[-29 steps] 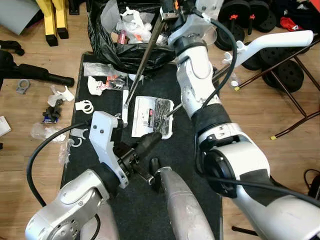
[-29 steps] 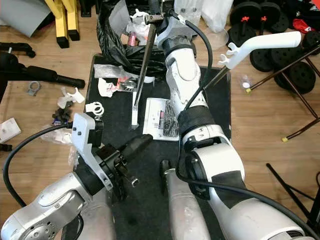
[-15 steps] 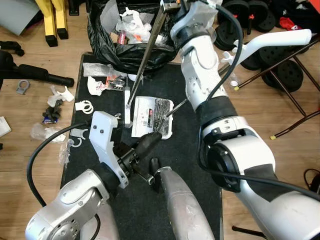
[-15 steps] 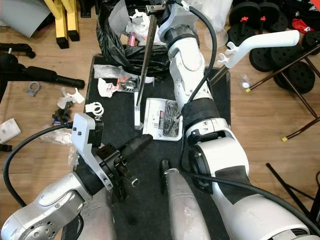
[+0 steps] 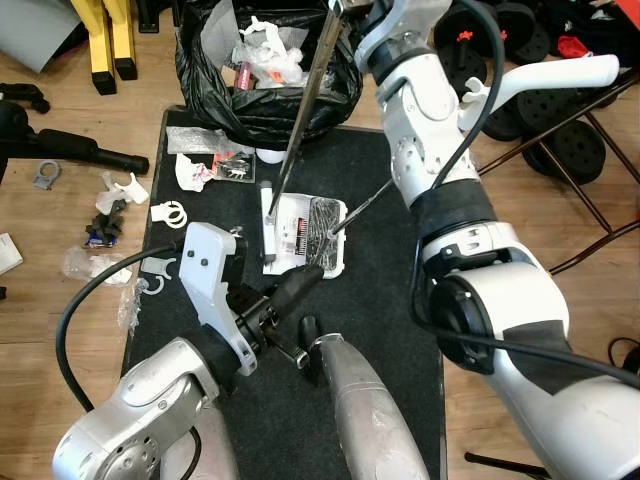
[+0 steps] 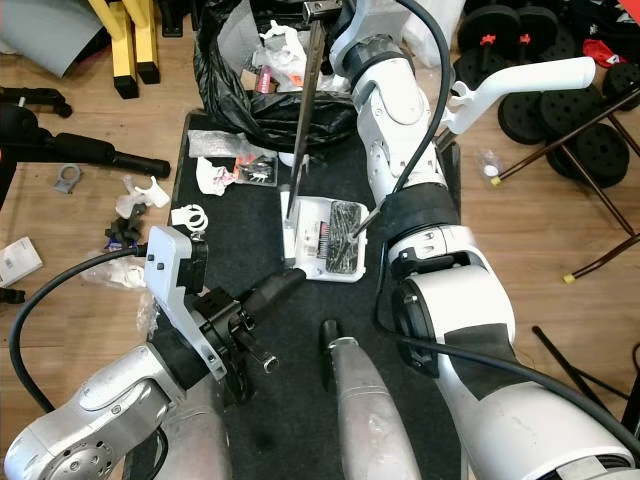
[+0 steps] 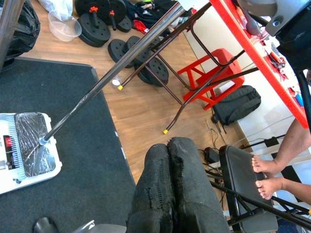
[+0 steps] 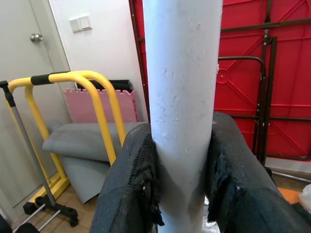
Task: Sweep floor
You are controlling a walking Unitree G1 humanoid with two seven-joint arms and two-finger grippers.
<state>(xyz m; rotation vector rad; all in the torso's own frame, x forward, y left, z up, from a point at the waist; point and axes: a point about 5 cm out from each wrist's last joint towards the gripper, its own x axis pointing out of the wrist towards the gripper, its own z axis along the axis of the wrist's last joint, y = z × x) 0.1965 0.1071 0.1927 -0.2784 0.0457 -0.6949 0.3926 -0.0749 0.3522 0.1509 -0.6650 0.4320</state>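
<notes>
Black weight plates stacked upper right on wood floor, red backpack-like item beside them. Yellow frame legs upper left. Dark folding chair legs at right edge. Black padded bar lying at left. Red table frame and dark backpack in left wrist view; a person's bare feet lower right there.
</notes>
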